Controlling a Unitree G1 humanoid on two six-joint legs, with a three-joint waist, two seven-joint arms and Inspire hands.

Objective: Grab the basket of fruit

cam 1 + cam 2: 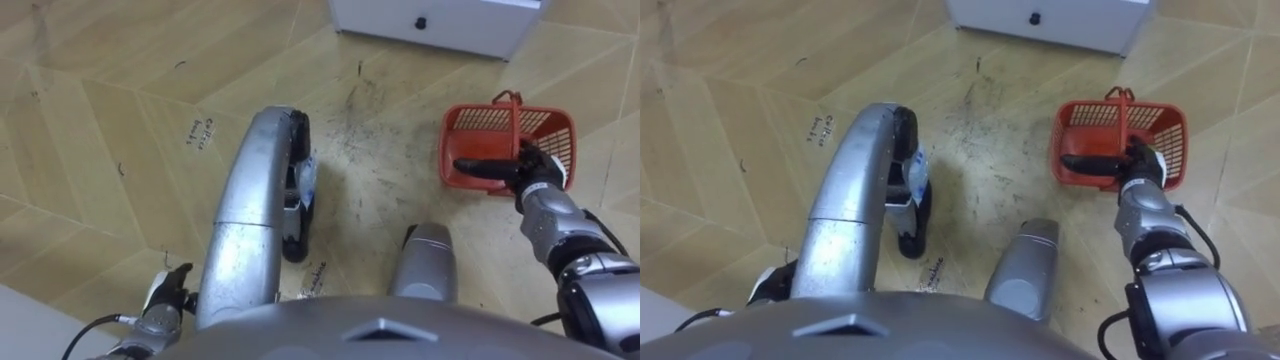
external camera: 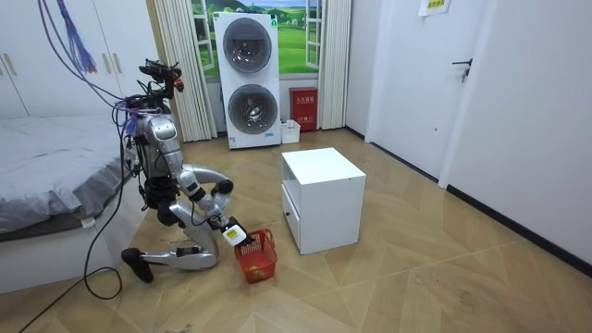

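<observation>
Basket (image 1: 455,150) is red plastic with mesh walls and a thin handle (image 1: 512,115) standing up over the middle. It sits flat on the wood floor (image 1: 100,100) at about 2 o'clock in the eye views. The right hand (image 1: 530,175) is at its near edge, dark fingers (image 1: 480,167) stretched straight and together, pointing to 9 o'clock along the near rim right by the foot of the handle. Can't tell whether the thumb catches anything. The left hand (image 1: 165,300) is low at 7 o'clock, well away from the basket, and it's open.

White cabinet (image 1: 440,25) with a dark knob (image 1: 421,22) is at 12 o'clock, just past the basket but not touching it. In the room view the robot is down low on the floor between the bed (image 2: 46,166) and the cabinet, with stacked washers (image 2: 248,79) at the back wall.

Floor's pretty scuffed near the basket. There are black scribbles (image 1: 200,130) at 10 o'clock, too small to read
</observation>
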